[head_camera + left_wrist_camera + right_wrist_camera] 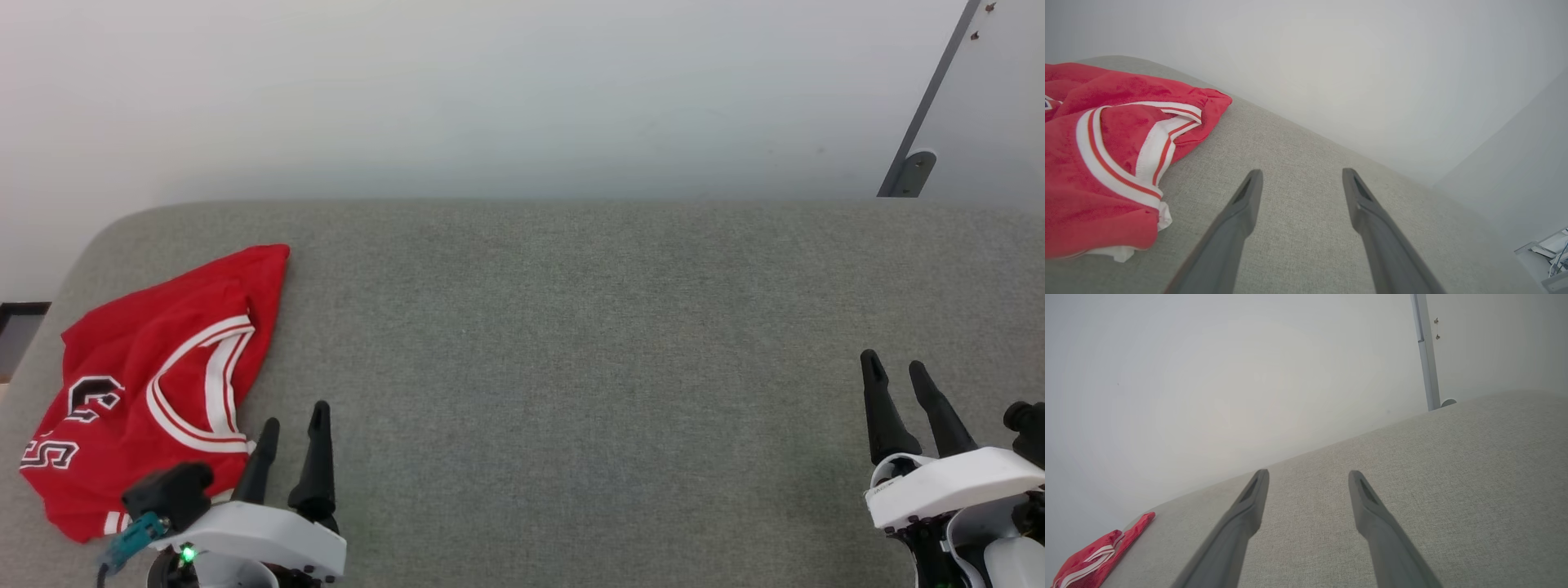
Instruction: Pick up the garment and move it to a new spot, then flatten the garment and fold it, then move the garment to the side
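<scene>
Nearest you, at the tabletop's near edge, the left gripper [295, 416] stands with its two dark fingers spread and nothing between them. The left wrist view shows bare grey cloth under the gap.

Just beside it, toward the tabletop's left edge and near-left corner, lies the garment [155, 384]. It is a crumpled red heap with the striped neck trim turned up and parts of black, white-outlined characters showing on the side toward that edge. From the left wrist camera the garment [1094, 163] sits close to the left gripper [1302, 173] but does not look touched by it.

Well apart, by the near-right corner, the right gripper [893, 363] also has its fingers spread and empty over bare cloth. Its own camera shows the right gripper [1308, 473] pointing across the surface, with the garment [1090, 559] far off.

You should judge the task as not begun:
- The garment is unheld, bunched and unfolded.
- Picking it up, moving it, flattening, folding and setting it aside are all left to do.
- Most of the grey fabric-covered tabletop [571, 367] lies free toward the middle and right edge for that work.

Count for your notes:
- One garment.
- Two grippers, each with two fingers.
- One tabletop.
- One pale wall [490, 82] behind the far edge.
- One grey post [931, 106] with a bracket at its foot, past the far-right corner.
</scene>
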